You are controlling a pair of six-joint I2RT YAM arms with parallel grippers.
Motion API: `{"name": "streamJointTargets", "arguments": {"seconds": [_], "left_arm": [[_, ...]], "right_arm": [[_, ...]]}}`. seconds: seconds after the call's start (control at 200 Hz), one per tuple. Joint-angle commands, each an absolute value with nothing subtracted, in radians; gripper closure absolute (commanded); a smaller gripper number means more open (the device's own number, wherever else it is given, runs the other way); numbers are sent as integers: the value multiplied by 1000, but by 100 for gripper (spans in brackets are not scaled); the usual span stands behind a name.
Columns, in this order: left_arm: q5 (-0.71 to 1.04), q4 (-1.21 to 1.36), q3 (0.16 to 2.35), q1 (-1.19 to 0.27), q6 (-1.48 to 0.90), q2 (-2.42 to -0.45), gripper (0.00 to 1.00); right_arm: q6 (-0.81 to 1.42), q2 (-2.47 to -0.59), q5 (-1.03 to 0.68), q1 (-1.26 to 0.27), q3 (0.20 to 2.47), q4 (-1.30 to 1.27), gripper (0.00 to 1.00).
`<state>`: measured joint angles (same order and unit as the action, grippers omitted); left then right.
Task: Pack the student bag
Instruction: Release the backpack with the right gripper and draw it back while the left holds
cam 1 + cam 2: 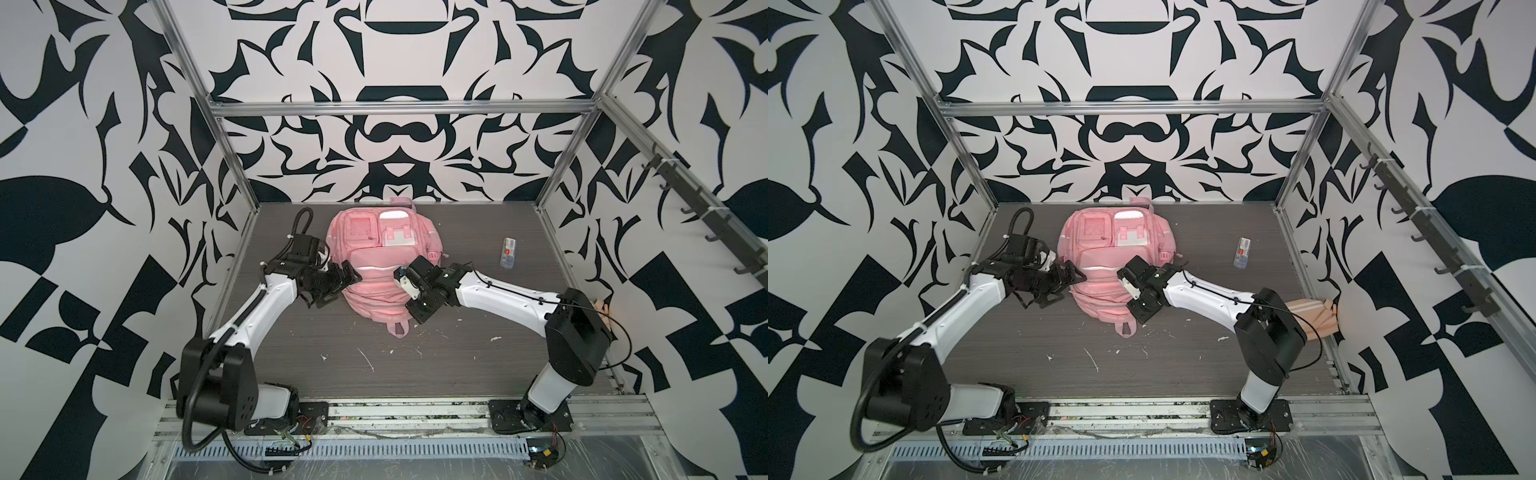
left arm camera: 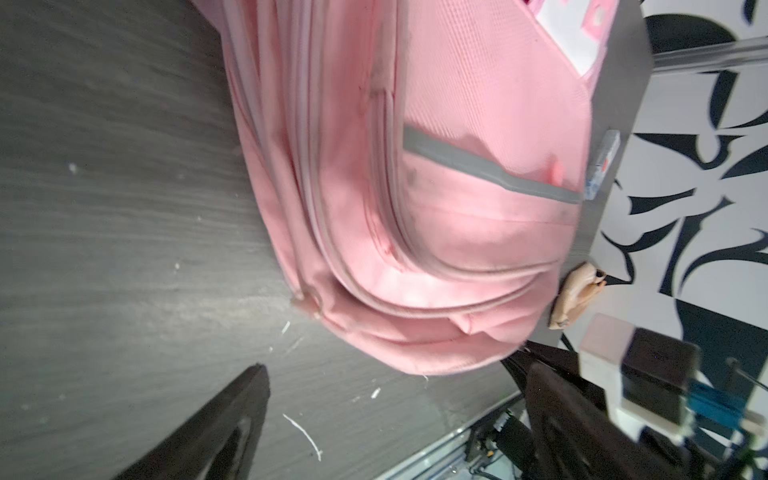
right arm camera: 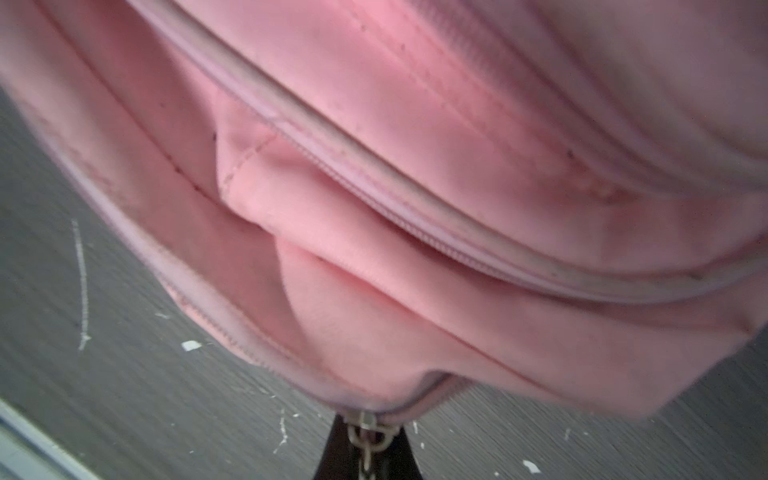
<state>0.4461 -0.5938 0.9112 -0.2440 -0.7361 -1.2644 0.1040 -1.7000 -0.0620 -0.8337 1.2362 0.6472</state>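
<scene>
Both by student bag [image 1: 374, 249]: left claw [image 1: 336, 286] spread, right claw [image 3: 369, 455] pinching zip pull [image 3: 364, 426].

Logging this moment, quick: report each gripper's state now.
Left gripper: open, empty.
Right gripper: shut on the zip pull.

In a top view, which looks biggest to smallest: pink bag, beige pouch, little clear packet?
1. Pink bag, largest.
2. Beige pouch, next, though partly hidden.
3. Clear packet, smallest.
</scene>
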Motion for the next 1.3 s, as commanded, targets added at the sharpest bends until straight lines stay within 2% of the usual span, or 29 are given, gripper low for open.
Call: {"name": "streamJointTargets", "arguments": {"seconds": [0.0, 0.145, 0.36, 0.405, 0.44, 0.55, 0.685, 0.98, 1.155, 1.295], "left_arm": [[533, -527, 763, -271, -964, -1141, 4], [535, -313, 628, -302, -1138, -1109, 6], [513, -100, 657, -373, -1197, -1300, 5], [522, -65, 660, -389, -1207, -1344, 8], [520, -48, 662, -402, -1210, -1368, 14], [519, -32, 667, -416, -1206, -1414, 58], [519, -27, 666, -415, -1198, -1432, 100], [477, -115, 692, -360, -1122, -1410, 100], [444, -169, 698, -326, -1068, -1379, 100], [417, -222, 704, -322, -1018, -1370, 100]], "right_arm": [[140, -1700, -176, -861, 1299, 550, 100], [153, -1721, -230, -888, 1302, 512, 100], [162, -1732, -256, -926, 1285, 493, 100], [171, -1732, -252, -931, 1279, 483, 100], [177, -1732, -250, -933, 1276, 476, 100], [193, -1735, -222, -936, 1278, 488, 100], [225, -1716, -173, -935, 1251, 493, 100], [327, -1631, -33, -895, 1138, 612, 100], [381, -1520, -23, -784, 1040, 644, 100], [344, -1494, -34, -687, 1036, 673, 100]]}}
